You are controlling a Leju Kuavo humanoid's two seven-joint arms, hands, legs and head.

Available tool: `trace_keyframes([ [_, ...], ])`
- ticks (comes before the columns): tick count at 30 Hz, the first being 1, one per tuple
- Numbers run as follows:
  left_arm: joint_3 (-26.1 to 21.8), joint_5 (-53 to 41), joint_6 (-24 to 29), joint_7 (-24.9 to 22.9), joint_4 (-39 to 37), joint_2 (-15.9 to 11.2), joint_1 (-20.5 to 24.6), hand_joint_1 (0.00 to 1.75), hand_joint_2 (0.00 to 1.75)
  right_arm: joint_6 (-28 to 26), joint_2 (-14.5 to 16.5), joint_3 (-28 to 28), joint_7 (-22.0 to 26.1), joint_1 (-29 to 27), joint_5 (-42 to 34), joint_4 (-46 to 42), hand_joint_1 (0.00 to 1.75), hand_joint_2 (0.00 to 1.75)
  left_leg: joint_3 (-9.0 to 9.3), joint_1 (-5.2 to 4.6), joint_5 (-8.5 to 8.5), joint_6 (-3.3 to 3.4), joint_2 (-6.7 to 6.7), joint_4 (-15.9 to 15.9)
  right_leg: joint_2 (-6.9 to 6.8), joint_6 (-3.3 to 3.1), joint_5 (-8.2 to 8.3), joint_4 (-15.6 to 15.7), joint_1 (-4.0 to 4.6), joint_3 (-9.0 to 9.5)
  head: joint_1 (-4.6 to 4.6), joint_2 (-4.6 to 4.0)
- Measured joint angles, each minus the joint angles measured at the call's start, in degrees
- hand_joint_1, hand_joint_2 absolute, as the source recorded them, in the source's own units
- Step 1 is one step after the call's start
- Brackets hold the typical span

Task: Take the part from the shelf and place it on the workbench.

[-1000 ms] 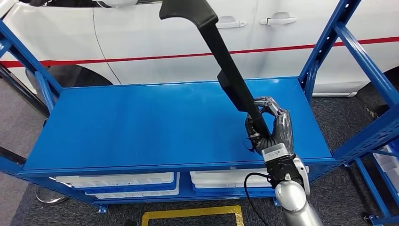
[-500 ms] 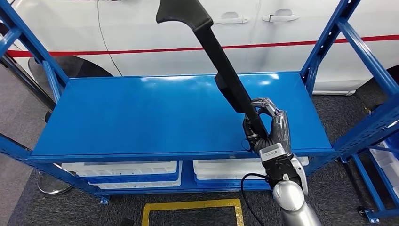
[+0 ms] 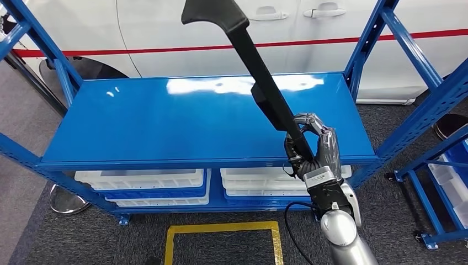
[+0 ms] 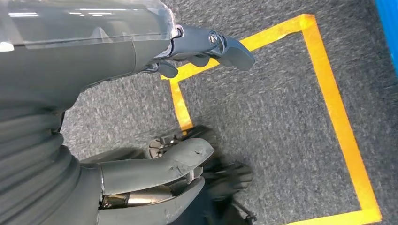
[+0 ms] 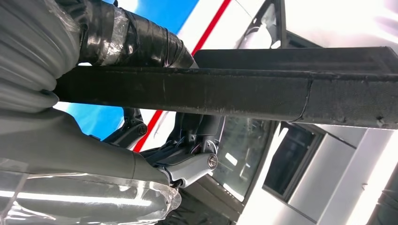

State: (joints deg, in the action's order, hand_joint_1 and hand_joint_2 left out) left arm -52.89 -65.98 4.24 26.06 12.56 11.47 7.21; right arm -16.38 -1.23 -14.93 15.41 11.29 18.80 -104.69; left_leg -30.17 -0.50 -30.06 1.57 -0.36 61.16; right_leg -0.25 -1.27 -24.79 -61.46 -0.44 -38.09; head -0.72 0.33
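The part (image 3: pixel 259 83), a long black trim piece, slants up over the blue shelf (image 3: pixel 165 127), its lower end gripped by the right hand (image 3: pixel 310 148) at the shelf's front right edge. Behind the shelf stands a white car (image 3: pixel 193 33); white trays (image 3: pixel 149 185) sit beneath it. The left hand (image 4: pixel 187 108) hangs above yellow floor tape (image 4: pixel 328 93) before the shelf, fingers apart, holding nothing.

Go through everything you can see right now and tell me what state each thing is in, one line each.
Long black part: lifted off the shelf, tilted, gripped at its lower end.
Right hand: wrapped around the part.
Left hand: holds nothing, fingers apart, hanging over the carpet.
Blue shelf top: bare.
White bins: stowed on the lower level.
Car doors: closed.
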Motion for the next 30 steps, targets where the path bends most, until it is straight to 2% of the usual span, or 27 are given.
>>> trace_keyframes([
  [1, 0.00, 0.01, 0.00, 0.00, 0.01, -0.02, 0.09, 0.00, 1.75, -0.02, 0.01, 0.00, -0.01, 0.05, 0.00, -0.01, 1.75, 1.75, 1.21, -0.30, -0.36, 0.39, 0.00, -2.17, -0.07, 0.34, 0.46, 0.25, -0.25, 0.01, 0.01, 0.00],
  [2, 0.00, 0.01, 0.00, -0.01, 0.01, -0.03, 0.11, 0.00, 1.75, -0.03, 0.01, 0.00, -0.02, 0.09, 0.00, -0.01, 1.75, 1.75, 1.51, -0.56, -0.13, 0.64, 0.00, -3.09, -0.12, 0.73, 0.97, 0.61, -0.50, 0.05, 0.00, 0.00],
  [4, -0.01, 0.02, 0.00, -0.04, 0.01, -0.04, 0.09, 0.00, 1.75, -0.03, 0.02, 0.00, -0.05, 0.05, 0.00, 0.02, 1.75, 1.75, 1.52, -0.71, 1.57, 1.26, 0.18, -4.68, -0.06, 1.35, 1.46, 1.13, -0.80, -0.04, 0.01, 0.00],
  [5, -0.02, 0.02, -0.01, -0.06, 0.01, -0.04, 0.08, 0.00, 1.75, -0.03, 0.02, 0.00, -0.07, 0.06, 0.00, 0.04, 1.75, 1.75, 1.48, -0.65, 2.54, 1.54, 0.34, -5.58, 0.02, 1.54, 0.52, 0.67, -0.79, -0.28, 0.01, 0.00],
  [6, -0.02, 0.02, -0.02, -0.08, 0.01, -0.03, 0.08, 0.00, 1.75, -0.02, 0.02, 0.00, -0.09, 0.08, -0.01, 0.06, 1.75, 1.75, 1.27, -0.50, 3.50, 1.77, 0.50, -6.34, 0.10, 1.67, -1.40, -0.86, -0.77, -0.78, 0.02, 0.00],
  [8, -0.02, 0.02, -0.05, -0.13, 0.01, 0.00, 0.09, 0.00, 1.75, -0.01, 0.01, 0.00, -0.13, 0.14, -0.02, 0.09, 1.75, 1.75, 0.10, -0.46, 4.64, 1.92, 0.68, -6.51, 0.17, 1.93, -6.56, -6.62, -0.82, -2.18, 0.03, 0.00],
  [9, -0.02, 0.02, -0.07, -0.15, 0.01, 0.02, 0.08, 0.00, 1.75, -0.01, 0.01, 0.00, -0.16, 0.12, -0.02, 0.10, 1.75, 1.75, -0.66, -0.43, 5.03, 1.89, 0.72, -6.25, 0.16, 2.11, -8.12, -9.64, -0.87, -2.72, 0.02, 0.00],
  [10, -0.02, 0.02, -0.07, -0.16, 0.01, 0.04, 0.05, 0.00, 1.75, -0.01, 0.01, 0.00, -0.21, 0.08, -0.02, 0.11, 1.75, 1.75, -1.47, -0.39, 5.36, 1.76, 0.77, -5.88, 0.15, 2.31, -8.42, -11.53, -0.93, -2.70, 0.02, 0.00],
  [11, -0.02, 0.02, -0.07, -0.18, 0.01, 0.06, 0.02, 0.00, 1.75, -0.01, 0.01, 0.00, -0.25, 0.05, -0.02, 0.11, 1.75, 1.75, -2.38, -0.30, 5.64, 1.60, 0.81, -5.37, 0.13, 2.53, -7.59, -11.78, -1.00, -1.92, 0.02, 0.00],
  [12, -0.02, 0.02, -0.07, -0.18, 0.01, 0.10, 0.00, 0.00, 1.75, -0.02, 0.01, 0.00, -0.26, 0.05, -0.02, 0.11, 1.75, 1.75, -3.35, -0.16, 5.85, 1.39, 0.84, -4.68, 0.10, 2.78, -6.18, -10.21, -1.12, -0.21, 0.02, 0.00],
  [14, -0.02, 0.02, -0.06, -0.21, 0.01, 0.17, 0.03, 0.00, 1.75, -0.03, 0.02, 0.00, -0.30, 0.09, -0.03, 0.09, 1.75, 1.75, -5.36, 0.02, 5.99, 0.84, 0.84, -2.78, 0.06, 3.17, -5.07, -4.04, -1.23, 4.22, 0.02, 0.00],
  [15, -0.02, 0.02, -0.05, -0.23, 0.01, 0.19, 0.02, 0.00, 1.75, -0.03, 0.02, 0.00, -0.32, 0.08, -0.04, 0.05, 1.75, 1.75, -6.14, 0.02, 6.00, 0.54, 0.81, -1.87, 0.10, 3.04, -5.28, -1.76, -1.17, 5.70, 0.00, 0.00],
  [16, -0.02, 0.02, -0.05, -0.26, 0.01, 0.18, 0.00, 0.00, 1.75, -0.03, 0.02, 0.00, -0.34, 0.07, -0.05, 0.01, 1.75, 1.75, -6.71, -0.05, 6.06, 0.26, 0.78, -1.13, 0.19, 2.73, -5.83, -0.52, -1.04, 6.32, -0.01, 0.00],
  [19, -0.02, 0.02, -0.04, -0.34, 0.01, 0.16, -0.15, 0.00, 1.75, -0.03, 0.03, 0.00, -0.37, -0.02, -0.08, -0.05, 1.75, 1.75, -7.57, 0.12, 6.40, -0.53, 0.68, -0.18, 0.29, 1.08, -5.35, -0.51, -0.76, 5.60, -0.04, 0.00],
  [20, -0.02, 0.02, -0.04, -0.36, 0.01, 0.15, -0.18, 0.00, 1.75, -0.03, 0.03, 0.00, -0.38, 0.00, -0.09, -0.05, 1.75, 1.75, -8.00, 0.25, 5.55, -0.84, 0.64, 0.56, 0.21, 0.53, -4.91, -0.47, -0.76, 5.22, -0.08, 0.00],
  [21, -0.02, 0.03, -0.04, -0.38, 0.01, 0.14, -0.20, 0.00, 1.75, -0.03, 0.03, 0.00, -0.39, 0.03, -0.09, -0.05, 1.75, 1.75, -8.67, 0.38, 3.78, -1.14, 0.61, 2.26, 0.12, 0.07, -4.42, -0.40, -0.78, 4.76, -0.09, 0.00],
  [22, -0.02, 0.03, -0.04, -0.39, 0.01, 0.13, -0.20, 0.00, 1.75, -0.03, 0.03, 0.00, -0.39, 0.07, -0.12, -0.06, 1.75, 1.75, -9.53, 0.53, 1.32, -1.42, 0.58, 4.89, 0.06, -0.25, -3.92, -0.39, -0.75, 4.21, -0.12, 0.00],
  [24, -0.02, 0.04, -0.04, -0.42, 0.01, 0.13, -0.20, 0.00, 1.75, -0.03, 0.03, 0.00, -0.40, 0.06, -0.21, -0.07, 1.75, 1.75, -11.21, 0.76, -3.15, -1.78, 0.58, 11.52, 0.03, -0.51, -2.91, -0.41, -0.50, 2.92, -0.14, 0.00],
  [25, -0.02, 0.05, -0.04, -0.43, 0.01, 0.13, -0.21, 0.00, 1.75, -0.03, 0.03, 0.00, -0.40, 0.04, -0.26, -0.07, 1.75, 1.75, -11.36, 0.81, -3.93, -1.78, 0.58, 13.72, 0.01, -0.54, -2.41, -0.42, -0.34, 2.25, -0.14, 0.00],
  [26, -0.02, 0.07, -0.04, -0.43, 0.01, 0.13, -0.21, 0.00, 1.75, -0.03, 0.03, 0.00, -0.40, 0.03, -0.29, -0.07, 1.75, 1.75, -10.70, 0.82, -3.60, -1.65, 0.57, 14.28, 0.00, -0.55, -1.91, -0.43, -0.17, 1.60, -0.14, 0.00],
  [27, -0.02, 0.09, -0.04, -0.43, 0.01, 0.13, -0.21, 0.00, 1.75, -0.02, 0.03, 0.00, -0.40, 0.02, -0.31, -0.08, 1.75, 1.75, -9.03, 0.76, -2.40, -1.33, 0.55, 12.80, 0.01, -0.54, -1.40, -0.43, -0.01, 0.98, -0.14, 0.00],
  [28, -0.02, 0.10, -0.04, -0.43, 0.01, 0.13, -0.18, 0.00, 1.75, -0.02, 0.03, 0.00, -0.40, 0.02, -0.32, -0.10, 1.75, 1.75, -6.46, 0.60, -1.00, -0.81, 0.51, 9.60, 0.04, -0.52, -0.90, -0.41, 0.12, 0.45, -0.14, 0.00],
  [30, -0.02, 0.13, -0.02, -0.42, 0.02, 0.07, -0.02, 0.00, 1.75, -0.01, 0.03, 0.00, -0.40, -0.03, -0.33, -0.26, 1.75, 1.75, -1.06, 0.08, -0.13, 0.21, 0.47, 1.67, 0.06, -0.26, 0.04, -0.19, 0.15, -0.17, -0.11, 0.00],
])
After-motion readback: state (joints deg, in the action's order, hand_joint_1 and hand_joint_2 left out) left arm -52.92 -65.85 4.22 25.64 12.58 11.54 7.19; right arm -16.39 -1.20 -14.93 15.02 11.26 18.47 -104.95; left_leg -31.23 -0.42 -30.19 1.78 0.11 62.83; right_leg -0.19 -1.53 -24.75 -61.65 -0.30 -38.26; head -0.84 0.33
